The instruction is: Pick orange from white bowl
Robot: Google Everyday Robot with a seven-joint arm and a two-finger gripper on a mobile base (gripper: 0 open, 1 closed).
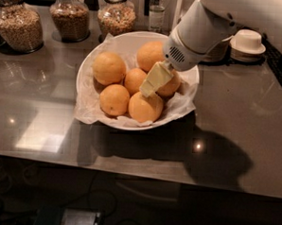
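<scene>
— Six fruits lay in the white bowl [86, 90], on its crinkled paper [181, 104]. Where was the gripper [148, 90]?

— Down inside the bowl, its pale tip against the top of the orange [145, 112] nearest the front rim. That orange sat directly beneath the jaws. One neighbour lay just beside it, off to one side of them, and another was tucked in close behind them.

— Were the jaws open or closed?

— I could not tell. They read as a single pale wedge.

— So what could have gone wrong from there?

— My guess is that a round skin held only shallowly could have slipped free and rolled over the low rim onto the counter [235, 119]. The crowding neighbours could have blocked one jaw, or been nudged out. The loose paper could also have been caught in the grip.
</scene>
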